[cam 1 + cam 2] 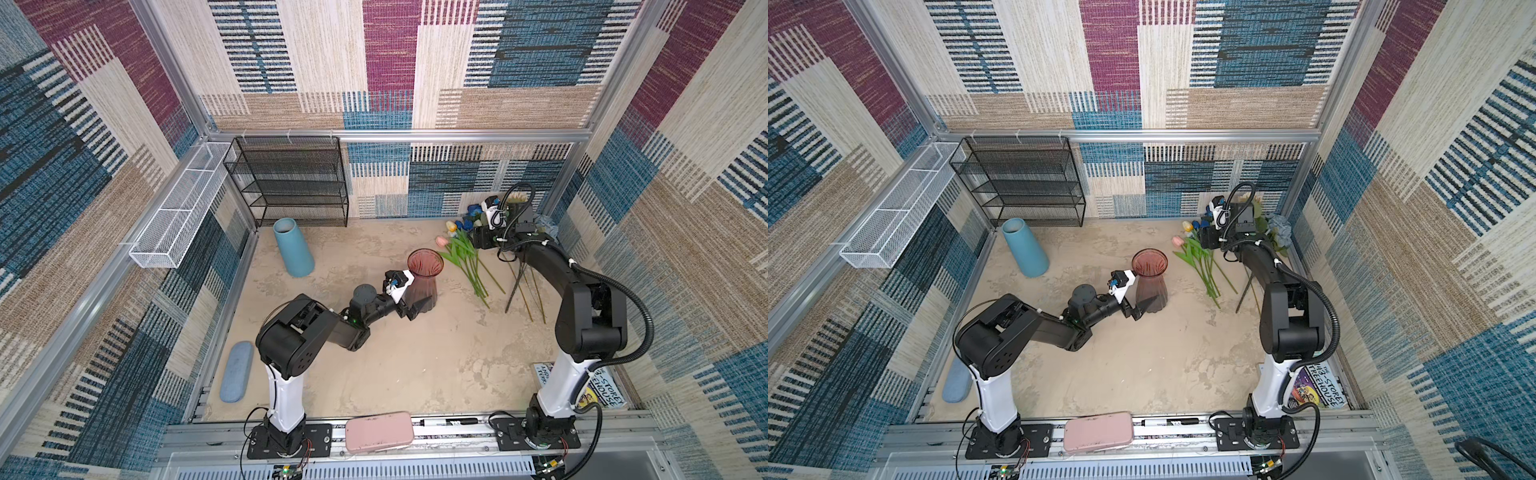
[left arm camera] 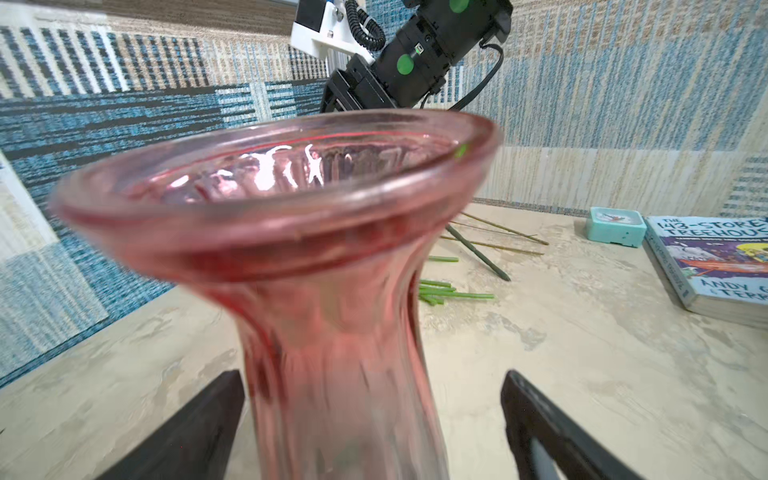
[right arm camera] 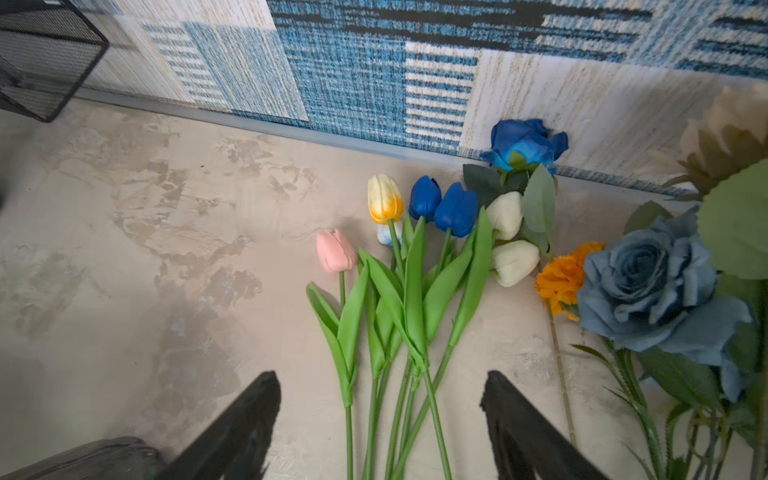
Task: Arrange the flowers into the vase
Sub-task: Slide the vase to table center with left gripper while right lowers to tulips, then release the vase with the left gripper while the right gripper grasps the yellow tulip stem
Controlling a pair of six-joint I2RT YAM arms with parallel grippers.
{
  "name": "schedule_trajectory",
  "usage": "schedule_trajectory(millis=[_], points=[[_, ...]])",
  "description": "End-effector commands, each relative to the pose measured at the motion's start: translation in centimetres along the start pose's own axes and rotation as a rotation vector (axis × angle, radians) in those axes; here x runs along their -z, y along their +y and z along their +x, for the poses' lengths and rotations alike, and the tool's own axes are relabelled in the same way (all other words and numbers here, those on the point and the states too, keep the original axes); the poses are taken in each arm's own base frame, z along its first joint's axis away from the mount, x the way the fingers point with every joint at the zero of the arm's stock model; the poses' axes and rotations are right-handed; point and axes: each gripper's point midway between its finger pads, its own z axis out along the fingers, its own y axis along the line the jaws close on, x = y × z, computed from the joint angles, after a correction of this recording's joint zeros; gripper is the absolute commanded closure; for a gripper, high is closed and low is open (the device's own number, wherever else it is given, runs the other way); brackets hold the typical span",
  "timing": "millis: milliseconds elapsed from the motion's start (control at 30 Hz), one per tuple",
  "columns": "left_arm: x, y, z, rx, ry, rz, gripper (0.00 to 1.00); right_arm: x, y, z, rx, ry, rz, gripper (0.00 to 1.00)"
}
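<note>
My left hand (image 2: 372, 376) stands open, jaws either side of the vase (image 2: 332, 332) on the desk (image 1: 395, 353); I'd close gently to steady it. My right hand (image 3: 380, 374) hovers open above the flowers (image 3: 415, 270) by the back wall (image 3: 353, 83); I'd pinch the outermost pink tulip's stem (image 3: 348, 436) low.

In the left wrist view the pink vase (image 2: 332, 249) is smeared by blur and its lower part is cut by the picture's edge, the book (image 2: 715, 266) runs out of frame, and in the right wrist view the cream sunflower (image 3: 727, 133) is cropped, perhaps by half.
</note>
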Motion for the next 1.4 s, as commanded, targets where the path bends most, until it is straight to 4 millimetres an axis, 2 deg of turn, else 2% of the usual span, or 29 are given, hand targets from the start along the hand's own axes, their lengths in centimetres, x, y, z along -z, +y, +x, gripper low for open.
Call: schedule_trajectory(millis=[0, 167, 200, 233, 300, 400, 500, 767, 967, 1133, 1367], points=[[1.9, 0.7, -2.3, -0.067, -0.044, -0.072, 0.01, -0.7, -0.6, 2.6, 0.081, 0.132, 0.021, 0.28], [5.0, -0.4, -4.0, -0.080, 0.017, -0.070, 0.01, -1.7, -1.1, 3.6, 0.150, 0.185, 0.023, 0.33], [5.6, -0.6, -4.4, -0.078, 0.024, -0.069, 0.01, -2.1, -1.2, 4.5, 0.159, 0.217, 0.021, 0.31], [6.1, -0.8, -4.9, -0.077, 0.030, -0.063, 0.01, -2.3, -1.6, 3.9, 0.171, 0.218, 0.036, 0.31], [6.7, -1.5, -5.5, -0.080, 0.045, -0.032, 0.01, -2.9, -2.2, 4.0, 0.182, 0.231, 0.060, 0.32], [7.3, -2.4, -6.1, -0.078, 0.050, 0.008, 0.01, -4.2, -2.2, 4.7, 0.204, 0.251, 0.033, 0.33], [7.5, -2.4, -6.7, -0.063, 0.003, 0.002, 0.01, -5.4, -2.7, 5.8, 0.200, 0.298, 0.039, 0.34], [6.7, -2.9, -7.9, -0.058, -0.061, 0.045, 0.01, -7.0, -2.4, 8.1, 0.205, 0.328, 0.003, 0.36], [6.6, -2.8, -8.2, -0.076, -0.069, 0.045, 0.01, -8.1, -2.5, 7.6, 0.208, 0.294, -0.013, 0.43], [6.7, -2.9, -8.1, -0.081, -0.074, 0.045, 0.01, -9.1, -3.0, 7.6, 0.211, 0.304, 0.001, 0.57], [7.2, -3.0, -8.3, -0.083, -0.083, 0.038, 0.01, -9.0, -2.6, 7.6, 0.215, 0.284, -0.022, 0.70]])
